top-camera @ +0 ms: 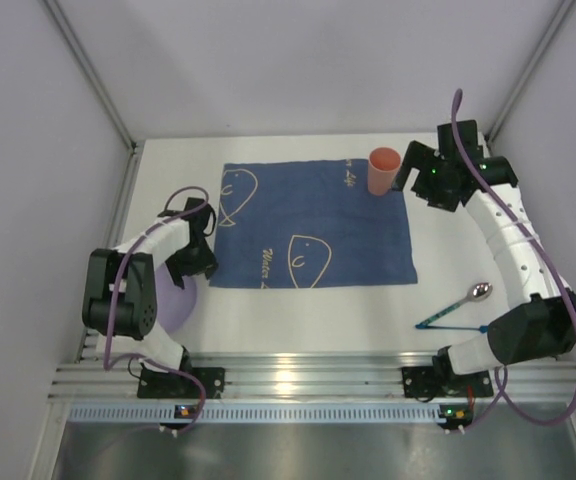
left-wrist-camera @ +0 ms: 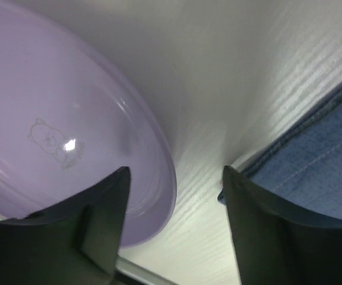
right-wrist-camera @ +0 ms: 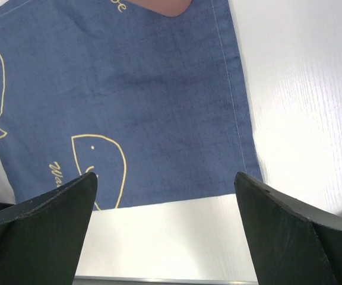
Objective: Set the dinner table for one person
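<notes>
Here, plate step: L gripper (left-wrist-camera: 176, 175), jaws apart, straddles purple plate (left-wrist-camera: 70, 119) rim — next pinch, carry to cloth (top-camera: 313, 225); R gripper (right-wrist-camera: 165, 178) unclenched.

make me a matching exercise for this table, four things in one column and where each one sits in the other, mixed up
Things
1. cup
2. spoon
3. plate
4. cloth

Places
a. lying on the bare table, right of the cloth
b. spread flat across the middle of the table
c. standing upright on the cloth's far right corner
d. on the table left of the cloth, toward the near edge

Pairs: 1-c, 2-a, 3-d, 4-b
</notes>
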Tool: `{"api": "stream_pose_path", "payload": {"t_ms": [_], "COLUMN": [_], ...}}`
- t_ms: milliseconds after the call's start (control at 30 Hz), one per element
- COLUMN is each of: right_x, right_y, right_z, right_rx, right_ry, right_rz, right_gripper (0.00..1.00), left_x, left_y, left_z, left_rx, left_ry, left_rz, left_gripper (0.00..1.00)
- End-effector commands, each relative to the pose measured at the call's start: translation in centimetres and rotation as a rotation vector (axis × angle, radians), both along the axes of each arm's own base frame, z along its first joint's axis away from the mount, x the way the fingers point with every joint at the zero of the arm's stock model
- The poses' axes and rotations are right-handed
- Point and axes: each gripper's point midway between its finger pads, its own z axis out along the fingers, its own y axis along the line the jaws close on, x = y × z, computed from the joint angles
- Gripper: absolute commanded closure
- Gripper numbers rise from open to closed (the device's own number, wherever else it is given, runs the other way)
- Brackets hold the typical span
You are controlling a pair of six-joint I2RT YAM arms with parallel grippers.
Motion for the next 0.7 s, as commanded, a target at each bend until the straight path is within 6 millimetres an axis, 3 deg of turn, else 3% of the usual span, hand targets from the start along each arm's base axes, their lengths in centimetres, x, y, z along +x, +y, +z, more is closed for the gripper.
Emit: {"api": "stream_pose_path", "payload": {"t_ms": [0,33,133,233,333,400,433,467,500,533,567,600,633,667], "right_x": [0.4,0.6,0.8,0.8,0.4,0.1,0.0,-0.1,-0.1,-0.1,-0.2,-0.2,-0.3,-0.4], "right_y": [0.5,0.5,0.5,0.3,-0.1,-0.3,-0.4,-0.6,-0.8,-1.1,-1.4,-1.6,-1.8,-2.1], "right_z": [1.7,2.3,3.3,3.8,3.9,3.9,3.9,3.8,3.7,3.7,3.6,3.6,3.5,3.5], "right_rx": [0.049,0.051,0.047,0.034,0.023,0.018,0.008,0.002,-0.006,-0.02,-0.026,-0.033,-0.042,-0.046], "right_ry": [-0.053,-0.066,-0.084,-0.088,-0.086,-0.087,-0.087,-0.085,-0.083,-0.082,-0.077,-0.078,-0.073,-0.07], "right_rz": [-0.007,-0.006,0.002,0.005,0.003,0.002,0.003,0.0,-0.004,-0.008,-0.015,-0.018,-0.018,-0.023], "right_gripper": [0.0,0.0,0.0,0.0,0.0,0.0,0.0,0.0,0.0,0.0,0.0,0.0,0.0,0.0], "left_x": [1.2,1.1,0.8,1.2,3.1,6.2,7.2,9.8,11.0,11.9,14.0,15.2,15.4,17.1], "left_y": [0.5,0.9,1.6,2.1,2.2,1.5,0.1,-1.2,-2.6,-5.3,-7.3,-9.3,-13.2,-16.0], "left_z": [-1.5,-2.0,-3.2,-2.4,0.8,4.3,5.4,8.2,8.6,9.5,12.7,11.9,12.6,16.0], "left_rx": [-0.012,-0.013,-0.014,-0.007,0.009,-0.002,-0.03,-0.06,-0.08,-0.091,-0.1,-0.088,-0.079,-0.097], "left_ry": [-0.052,-0.046,-0.044,-0.06,-0.125,-0.217,-0.237,-0.317,-0.321,-0.336,-0.399,-0.371,-0.376,-0.445], "left_rz": [0.025,0.043,0.067,0.048,0.019,-0.007,-0.042,-0.067,-0.094,-0.156,-0.195,-0.244,-0.335,-0.385], "left_gripper": [0.36,0.55,1.0,1.0,1.0,1.0,1.0,1.0,1.0,1.0,1.0,1.0,1.0,1.0]}}
